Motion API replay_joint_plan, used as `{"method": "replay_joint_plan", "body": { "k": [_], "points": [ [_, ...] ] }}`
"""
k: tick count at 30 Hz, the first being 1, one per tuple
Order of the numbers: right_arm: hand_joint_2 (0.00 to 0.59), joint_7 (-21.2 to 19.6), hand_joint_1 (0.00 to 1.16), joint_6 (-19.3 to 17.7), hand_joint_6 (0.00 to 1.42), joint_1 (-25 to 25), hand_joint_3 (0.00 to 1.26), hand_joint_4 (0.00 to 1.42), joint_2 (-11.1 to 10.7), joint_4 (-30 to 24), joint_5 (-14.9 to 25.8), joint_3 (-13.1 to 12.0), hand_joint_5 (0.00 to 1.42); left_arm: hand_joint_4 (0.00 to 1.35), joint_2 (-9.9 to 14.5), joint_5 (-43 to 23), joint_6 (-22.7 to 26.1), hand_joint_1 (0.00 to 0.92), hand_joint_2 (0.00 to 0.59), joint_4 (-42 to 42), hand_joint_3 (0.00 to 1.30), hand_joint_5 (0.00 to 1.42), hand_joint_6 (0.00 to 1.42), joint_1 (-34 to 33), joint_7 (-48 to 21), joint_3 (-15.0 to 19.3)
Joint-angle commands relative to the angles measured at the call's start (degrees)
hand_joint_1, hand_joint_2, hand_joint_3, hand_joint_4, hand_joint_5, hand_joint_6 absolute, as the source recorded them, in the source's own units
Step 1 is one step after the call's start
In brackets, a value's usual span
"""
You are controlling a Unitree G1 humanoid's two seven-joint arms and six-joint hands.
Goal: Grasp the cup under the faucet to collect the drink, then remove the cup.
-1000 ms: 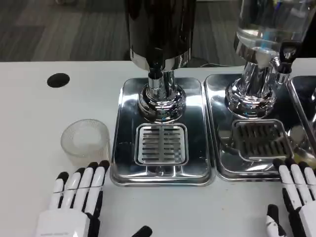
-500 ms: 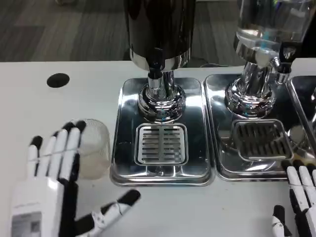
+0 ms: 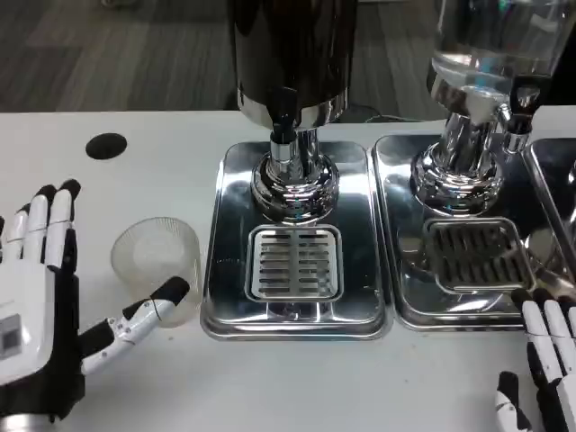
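Head view: the clear cup [image 3: 156, 262] stands upright on the white bench [image 3: 135, 180], just left of the steel drip tray [image 3: 229, 234] and not under the faucet [image 3: 283, 115]; nothing can be made out inside it; the tank of the second dispenser [image 3: 490, 49] on the right holds a clear liquid. The left robot hand [image 3: 40, 306] is spread wide beside the cup, fingers up on its far left, thumb [image 3: 135, 319] held well above the bench, overlapping the cup's lower front in view but not touching it; it grips nothing. Half a second ago this hand stood in front of the cup, covering part of it; now it sits further left and the cup shows whole but for the part behind the thumb, unmoved. The right robot hand [image 3: 540, 378] lies low at the bench's right corner, fingers extended, holding nothing, cut off by the frame; its place has barely changed. The dark dispenser [image 3: 292, 45] is cropped at the top.
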Motion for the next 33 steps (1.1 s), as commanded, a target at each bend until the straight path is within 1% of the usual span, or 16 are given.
{"method": "replay_joint_plan", "body": {
  "k": [1,5,10,15,21,27,29,31,33],
  "points": [
    [0.538,-0.3,0.12,-0.3,0.0,0.0,0.01,0.0,0.4,0.5,0.1,0.2,0.0,0.0,1.2,-0.6,-0.6,0.0,0.015,4.2,0.1,0.1,0.03,-3.8,-1.4,0.3],
    [0.538,-0.1,0.12,-0.4,0.0,-0.4,0.02,0.0,0.4,0.6,0.4,0.2,0.0,0.0,1.6,-0.8,0.3,0.0,0.007,8.8,0.1,0.1,0.05,-8.2,-3.5,-0.7],
    [0.535,-0.2,0.13,-0.7,0.0,-0.5,0.02,0.0,0.5,1.6,0.7,0.3,0.0,0.0,1.4,0.2,3.0,0.0,0.009,12.9,0.08,0.11,0.07,-12.7,-8.1,-3.0],
    [0.534,-0.5,0.14,-1.5,0.0,-0.3,0.03,0.0,0.2,2.5,1.5,-0.1,0.0,0.0,1.0,0.3,4.7,0.0,0.008,14.7,0.08,0.12,0.08,-14.5,-9.9,-4.8],
    [0.533,-0.6,0.14,-2.1,0.0,-0.1,0.03,0.0,-0.3,2.7,2.3,-0.5,0.0,0.0,0.8,-0.3,5.7,0.0,0.003,16.5,0.08,0.17,0.14,-16.1,-11.2,-6.3],
    [0.533,-0.6,0.15,-2.6,0.0,-0.3,0.04,0.0,-0.4,3.0,2.4,-0.4,0.0,0.01,0.8,-0.9,6.2,0.0,0.009,17.4,0.11,0.26,0.25,-17.1,-12.1,-7.1],
    [0.533,-0.6,0.15,-2.8,0.01,-0.3,0.05,0.0,-0.4,3.0,2.6,-0.5,0.0,0.04,0.8,-1.0,6.4,0.0,0.016,17.5,0.12,0.31,0.3,-17.2,-11.9,-7.2],
    [0.533,-0.6,0.15,-3.0,0.01,-0.3,0.05,0.0,-0.5,3.2,2.7,-0.7,0.0,0.11,0.7,-1.3,6.4,0.004,0.024,17.6,0.15,0.4,0.38,-17.3,-11.9,-7.2],
    [0.533,-0.6,0.15,-3.2,0.01,-0.3,0.05,0.0,-0.6,3.3,2.8,-0.8,0.0,0.16,0.8,-1.5,6.5,0.029,0.03,17.6,0.19,0.45,0.45,-17.4,-12.1,-7.2]
  ]
}}
